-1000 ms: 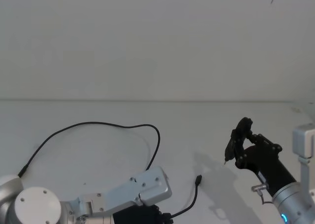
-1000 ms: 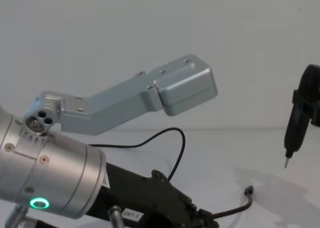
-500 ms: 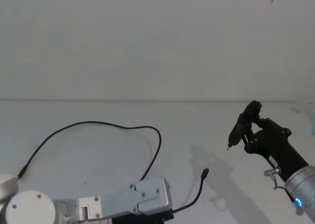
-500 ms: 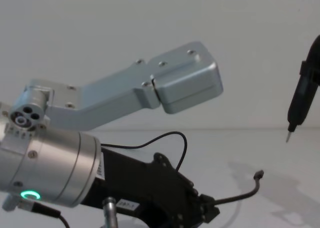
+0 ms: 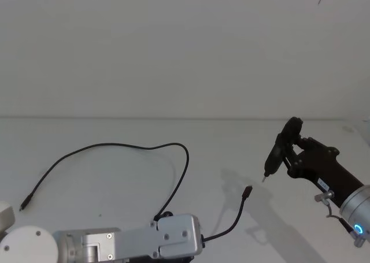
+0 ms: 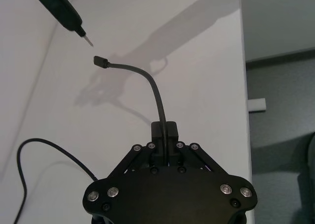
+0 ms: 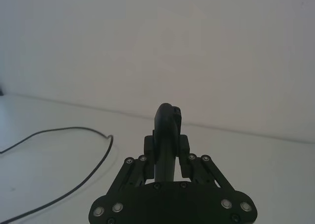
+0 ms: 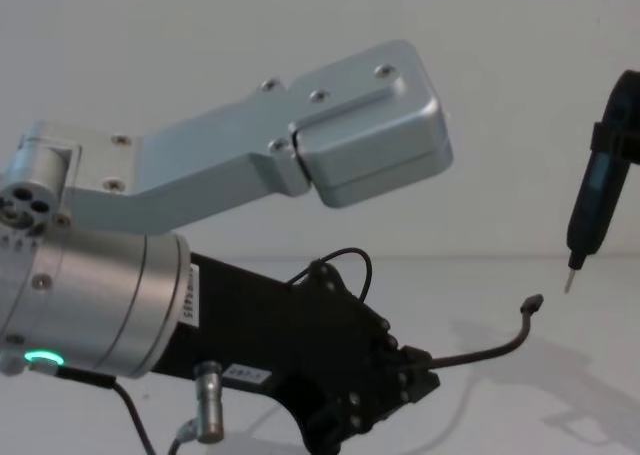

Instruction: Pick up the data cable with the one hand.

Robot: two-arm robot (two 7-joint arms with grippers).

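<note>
**Data cable pinched in my left fingers, plug end in the air**

My left gripper (image 6: 164, 130) sits low at the 6 o'clock edge of the head view. Its fingers are closed tight on the data cable (image 6: 156, 88), with only the thin black cord between them. Beyond the fingers a short length of cable curves up off the white desk (image 5: 104, 188). It ends in the small black plug (image 8: 534, 302), which hangs clear of the surface. The rest of the cable trails back across the desk in a wide loop toward 9 o'clock, and its far end lies flat near 8 o'clock.

My right gripper (image 7: 166, 145) is out at about 4 o'clock, raised above the desk. Its fingers are clamped on a slim black tool (image 8: 590, 210) that points downward. The tool's metal pin tip (image 5: 265, 178) is near the plug but not touching it; the plug sits at about 7 o'clock from the tip.
</note>
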